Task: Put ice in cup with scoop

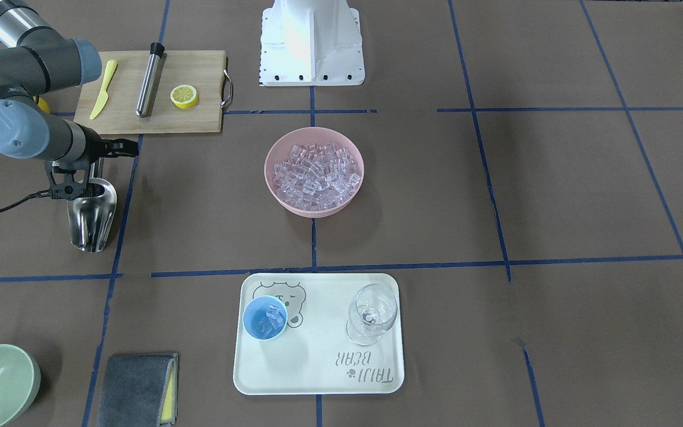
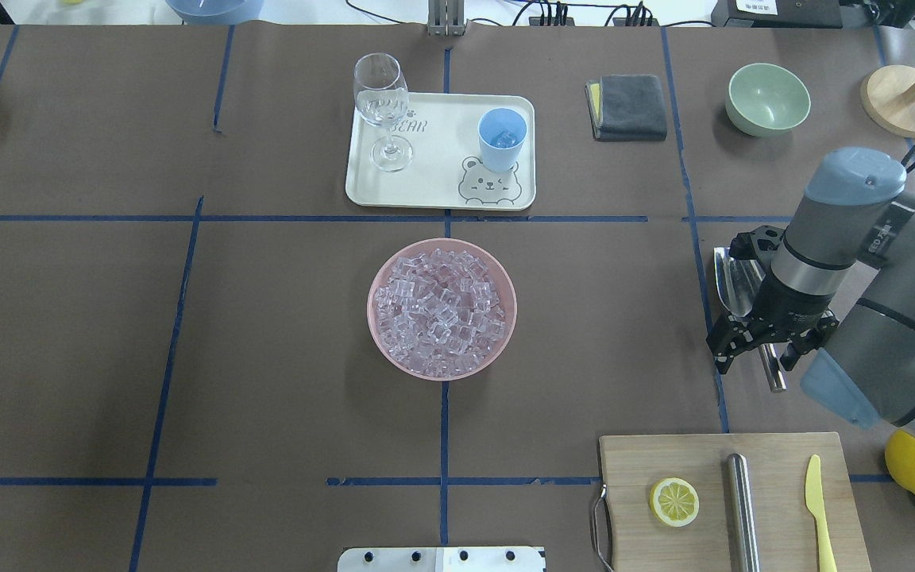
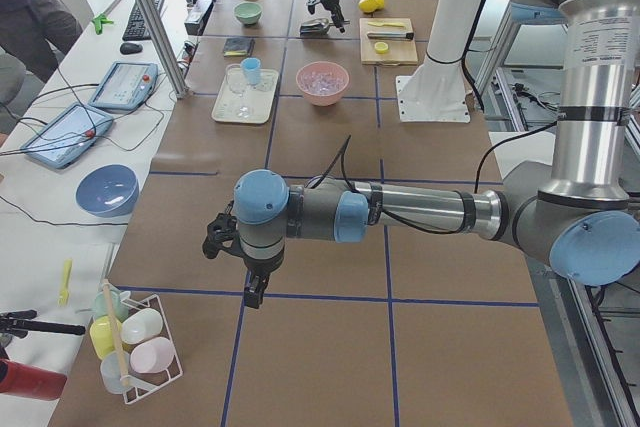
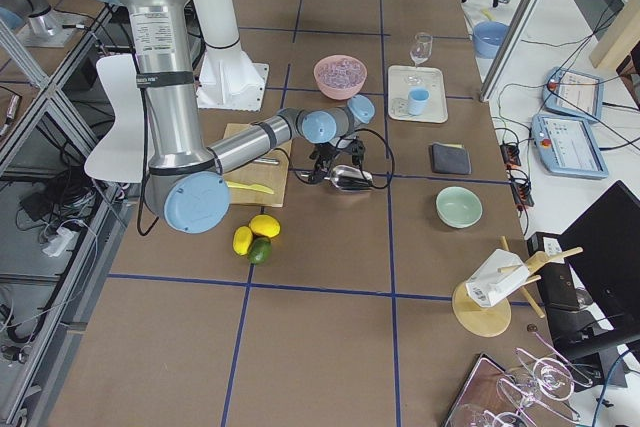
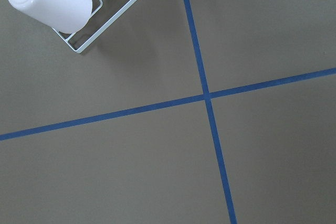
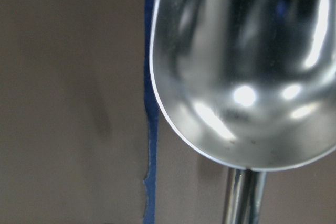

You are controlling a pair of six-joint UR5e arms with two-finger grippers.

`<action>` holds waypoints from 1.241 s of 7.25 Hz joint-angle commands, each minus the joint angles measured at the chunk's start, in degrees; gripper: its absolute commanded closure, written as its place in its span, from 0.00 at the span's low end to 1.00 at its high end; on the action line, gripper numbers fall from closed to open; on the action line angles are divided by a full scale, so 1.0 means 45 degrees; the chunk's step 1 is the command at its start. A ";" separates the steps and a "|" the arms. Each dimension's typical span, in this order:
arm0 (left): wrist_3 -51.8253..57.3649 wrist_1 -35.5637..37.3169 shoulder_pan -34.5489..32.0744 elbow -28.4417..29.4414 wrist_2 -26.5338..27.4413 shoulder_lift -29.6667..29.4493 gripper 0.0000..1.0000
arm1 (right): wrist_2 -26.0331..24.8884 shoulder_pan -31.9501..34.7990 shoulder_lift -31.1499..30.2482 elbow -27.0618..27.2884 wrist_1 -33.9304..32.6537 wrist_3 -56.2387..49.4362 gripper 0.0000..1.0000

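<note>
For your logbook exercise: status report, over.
Left gripper far off, jaws unreadable. Right gripper at scoop handle, grip unclear; scoop empty. Cup holds some ice. Path to pink bowl open.

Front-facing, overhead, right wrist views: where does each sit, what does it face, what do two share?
Front-facing: across the table, facing the robot's base; right arm at left.
Overhead: above the table, looking down; right arm at right.
Right wrist: on the wrist, over the scoop; no arm.
Shared: bowl of ice, cup.
</note>
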 commanded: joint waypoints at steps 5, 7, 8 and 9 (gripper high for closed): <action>0.0039 0.0019 0.0019 0.0019 0.0016 -0.0013 0.00 | -0.3639 0.3692 -0.0109 0.1064 -0.0015 -0.2786 0.00; 0.0039 0.0020 0.0019 0.0155 0.0016 -0.0013 0.00 | -0.3173 0.5686 -0.0615 0.0476 -0.0015 -0.5745 0.00; 0.0039 0.0097 0.0000 0.0098 0.0016 0.0026 0.00 | -0.2628 0.6701 -0.1082 0.0455 -0.0015 -0.7206 0.00; 0.0039 0.0059 0.0019 0.0175 0.0016 0.0065 0.00 | -0.1907 0.7736 -0.1454 0.0126 -0.0015 -0.8651 0.00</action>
